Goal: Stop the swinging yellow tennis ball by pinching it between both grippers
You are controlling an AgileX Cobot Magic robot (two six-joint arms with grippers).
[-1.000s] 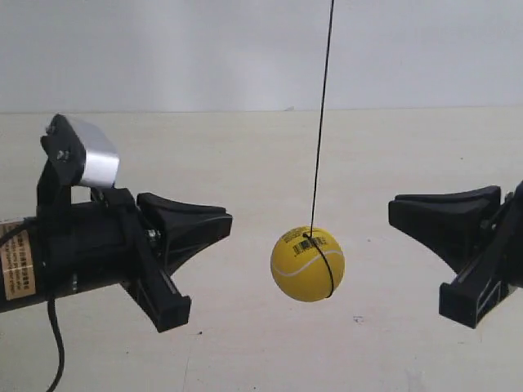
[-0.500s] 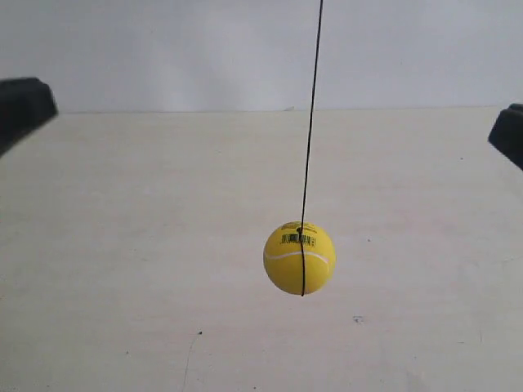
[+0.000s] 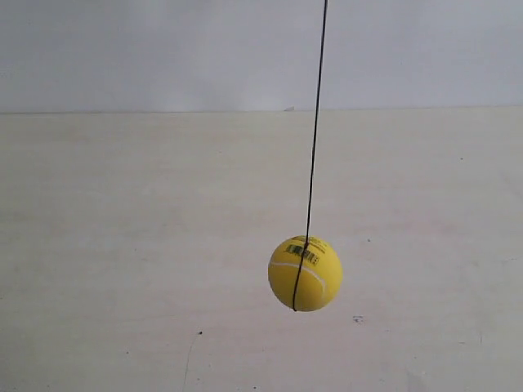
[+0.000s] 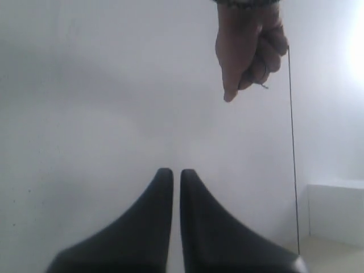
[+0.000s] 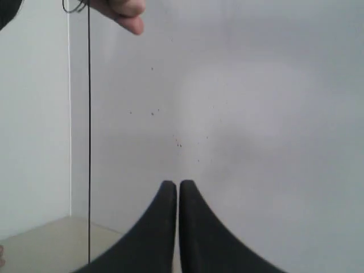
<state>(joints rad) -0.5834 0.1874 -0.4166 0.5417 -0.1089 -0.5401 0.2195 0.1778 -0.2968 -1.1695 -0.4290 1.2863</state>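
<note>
The yellow tennis ball [image 3: 305, 273] hangs free on its thin black string [image 3: 315, 147] above the pale table, with no gripper in the exterior view. In the left wrist view my left gripper [image 4: 176, 173] is shut and empty, facing a white wall; the string [image 4: 293, 148] runs down beside it and the ball is out of that view. The right gripper [image 5: 176, 184] is likewise shut on nothing, with the string [image 5: 89, 142] hanging off to one side. Neither wrist view shows the ball.
A person's hand [image 4: 247, 45] holds the string's top end; its fingers [image 5: 122, 12] also show in the right wrist view. The pale wooden table [image 3: 122, 245] spreads beneath the ball, with a white wall behind it. A white ledge [image 4: 335, 210] stands by the wall.
Both grippers have pulled out sideways and left the exterior view. The ball has drifted slightly right and lower, hanging free.
</note>
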